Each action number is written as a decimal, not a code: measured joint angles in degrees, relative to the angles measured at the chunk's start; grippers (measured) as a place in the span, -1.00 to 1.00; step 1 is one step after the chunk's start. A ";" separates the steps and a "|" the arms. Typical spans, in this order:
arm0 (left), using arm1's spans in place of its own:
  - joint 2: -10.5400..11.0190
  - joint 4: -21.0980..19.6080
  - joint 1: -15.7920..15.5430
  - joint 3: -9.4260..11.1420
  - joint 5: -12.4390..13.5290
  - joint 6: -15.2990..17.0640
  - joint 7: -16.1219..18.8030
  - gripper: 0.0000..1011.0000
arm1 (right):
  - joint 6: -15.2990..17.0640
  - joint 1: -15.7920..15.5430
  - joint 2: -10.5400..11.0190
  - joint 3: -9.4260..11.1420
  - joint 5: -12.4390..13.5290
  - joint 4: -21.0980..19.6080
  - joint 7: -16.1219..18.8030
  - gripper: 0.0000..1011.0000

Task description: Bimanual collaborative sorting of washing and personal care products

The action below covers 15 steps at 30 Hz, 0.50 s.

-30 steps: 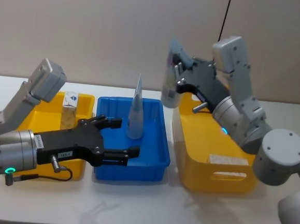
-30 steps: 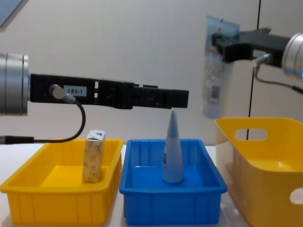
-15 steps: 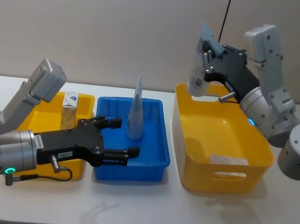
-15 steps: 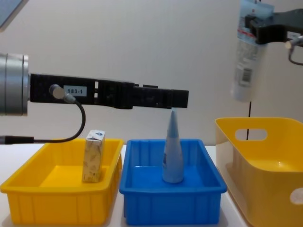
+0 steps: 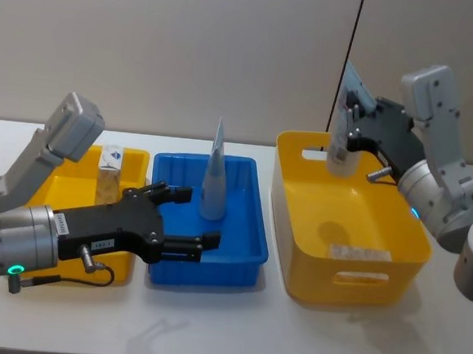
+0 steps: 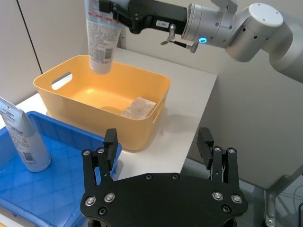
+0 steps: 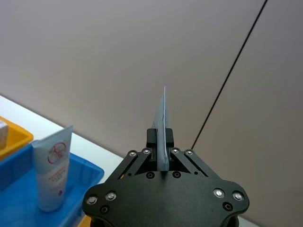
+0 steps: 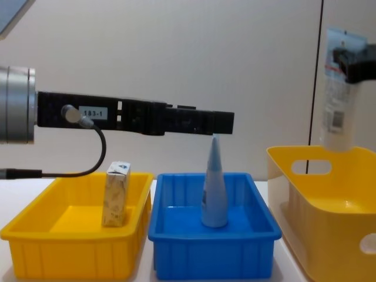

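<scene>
Head view shows our right gripper pinching a tube over the deep yellow bin, left gripper open over the blue bin; released now, we risk it toppling.

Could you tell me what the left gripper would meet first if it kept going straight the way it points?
Probably nothing soon: the left gripper points right, above the blue bin toward the yellow basket's wall, though depth is unclear.

Black right gripper clamps a pale-blue tube with red-and-black print. Beneath it: yellow basket. Beside black left gripper: blue tray, yellow tray.
</scene>
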 joint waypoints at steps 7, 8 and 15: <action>0.00 0.00 0.00 0.00 0.00 0.00 0.00 0.98 | 0.23 -0.78 0.09 0.48 -0.77 0.80 -0.75 -0.85; 0.00 0.00 0.00 0.00 0.00 0.00 0.00 0.98 | 0.27 -0.92 0.11 0.58 -0.90 0.93 -0.89 -0.79; 0.00 0.00 0.00 0.00 0.00 0.00 0.00 0.98 | 0.44 -1.34 0.16 0.89 -1.30 1.39 -1.31 -0.35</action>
